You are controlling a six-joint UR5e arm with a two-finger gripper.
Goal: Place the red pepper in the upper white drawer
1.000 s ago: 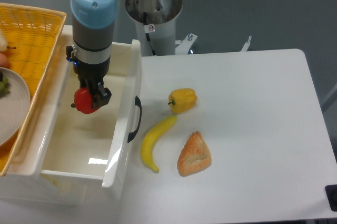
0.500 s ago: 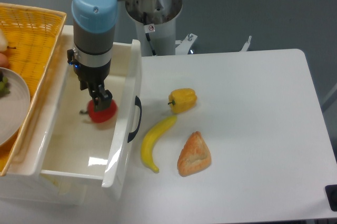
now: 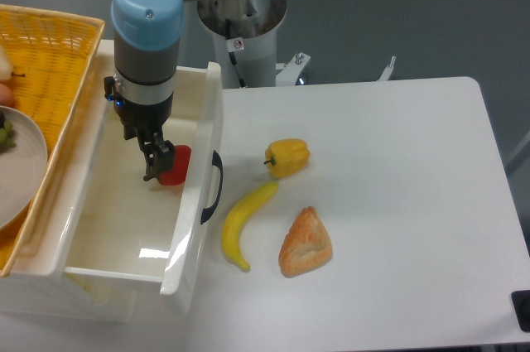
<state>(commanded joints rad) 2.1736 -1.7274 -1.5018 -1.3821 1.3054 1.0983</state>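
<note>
Inside the glossy white plastic drawer (image 3: 124, 228), by its front wall, the pincer (image 3: 156, 163) hangs with fingers apart, just beside the small glossy red pepper (image 3: 175, 165).

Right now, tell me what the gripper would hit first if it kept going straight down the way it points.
Probably the floor of the glossy white plastic drawer; the small red pepper sits just beside the gripper, though depth is unclear.

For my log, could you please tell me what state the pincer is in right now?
Pincer: appears open, hanging inside the upper white drawer beside the released red pepper.
</note>
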